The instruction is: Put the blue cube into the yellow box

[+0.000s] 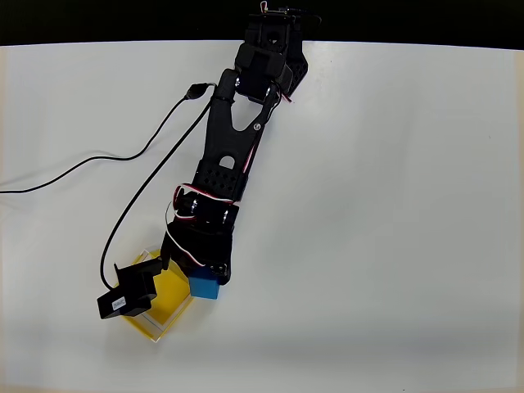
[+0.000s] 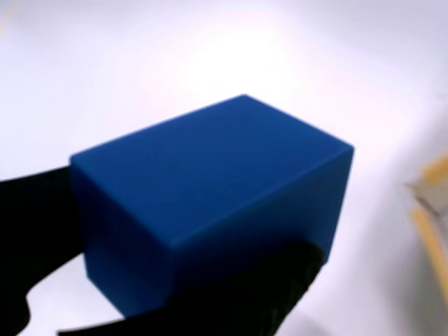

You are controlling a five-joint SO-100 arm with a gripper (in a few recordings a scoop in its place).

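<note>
In the overhead view, one black cable (image 1: pixel 123 155) is lying across the white counter (image 1: pixel 393 205) at the left. One yellow box (image 1: pixel 164 304) is sitting near the lower left, partly under a black camera block (image 1: pixel 128 295). Just to its right, one blue cube (image 1: pixel 205 286) is held up below the one black arm (image 1: pixel 233 155). In the wrist view, the dark fingers (image 2: pixel 28 231) are closing around the cube (image 2: pixel 210 203) from left and lower right, holding it.

The overhead view looked straight down on the table (image 1: pixel 393 205); the wrist view sat close against the cube (image 2: pixel 210 203), seen in both.
</note>
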